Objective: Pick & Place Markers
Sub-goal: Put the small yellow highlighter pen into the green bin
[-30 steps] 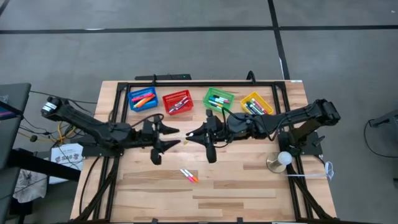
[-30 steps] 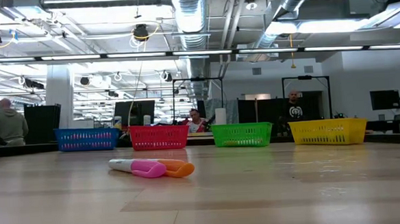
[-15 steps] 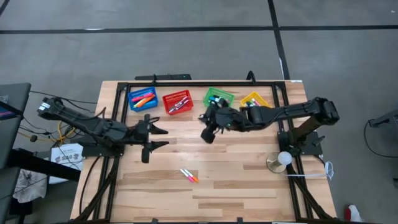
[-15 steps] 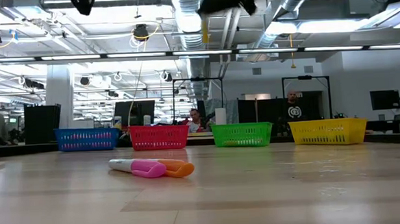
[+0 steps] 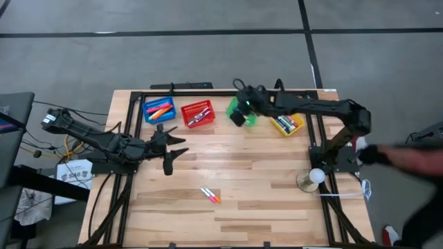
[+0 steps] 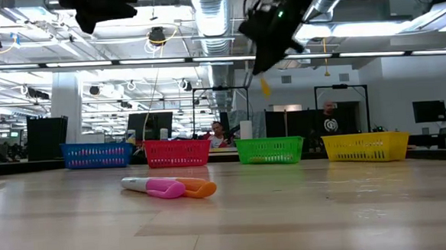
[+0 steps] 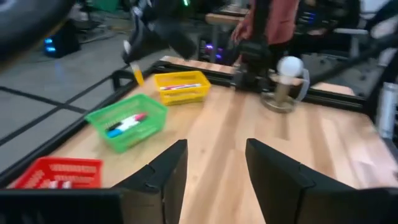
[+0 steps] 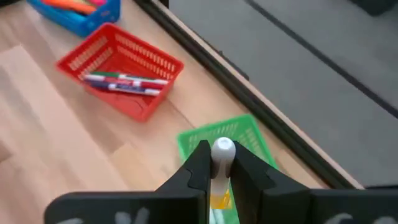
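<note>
My right end effector (image 8: 219, 171) hangs over the green mesh basket (image 8: 245, 132), clamping a white yellow-capped marker (image 8: 222, 154); my left end effector (image 7: 212, 165) hovers, fingers spread, above the wooden worktop (image 5: 263, 187).

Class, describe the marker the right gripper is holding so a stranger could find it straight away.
Look along the far edge of the wooden table, where four baskets stand in a row. The right gripper hangs above the green basket, shut on a marker. Unlike the others, it hangs upright in the air, white-bodied with yellow at its lower end.
</note>
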